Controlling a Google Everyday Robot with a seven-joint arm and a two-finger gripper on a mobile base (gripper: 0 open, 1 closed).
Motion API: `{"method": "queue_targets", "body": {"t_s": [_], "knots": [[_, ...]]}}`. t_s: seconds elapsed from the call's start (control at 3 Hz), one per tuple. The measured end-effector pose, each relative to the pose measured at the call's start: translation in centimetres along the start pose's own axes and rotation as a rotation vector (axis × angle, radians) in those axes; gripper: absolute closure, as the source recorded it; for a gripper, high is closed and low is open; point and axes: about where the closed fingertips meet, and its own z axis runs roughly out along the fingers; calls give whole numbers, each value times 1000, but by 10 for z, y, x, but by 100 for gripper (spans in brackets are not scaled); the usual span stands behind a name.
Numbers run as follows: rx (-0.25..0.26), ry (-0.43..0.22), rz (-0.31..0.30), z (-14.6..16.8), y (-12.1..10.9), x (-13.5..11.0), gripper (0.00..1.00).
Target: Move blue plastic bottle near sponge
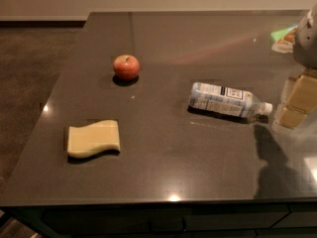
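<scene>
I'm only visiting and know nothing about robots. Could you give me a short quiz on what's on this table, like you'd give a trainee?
1. True or false: the bottle stands upright.
2. Which lies nearest the sponge? A) apple B) bottle C) gripper
3. At which edge of the picture is the gripper, and what is it next to?
Key: 1 false; it lies on its side, cap toward the gripper. 2 A. 3 The right edge, just past the bottle's cap.
</scene>
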Motion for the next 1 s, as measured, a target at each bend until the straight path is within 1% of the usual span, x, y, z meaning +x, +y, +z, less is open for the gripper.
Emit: {"method": "queue_targets", "body": {"t_s": [0.33, 0.67, 1.0], "knots": [[0, 0, 0, 0, 0, 0, 0], [2, 8, -27, 2, -7, -6, 0], [16, 16, -79, 19, -21, -18, 0]]}}
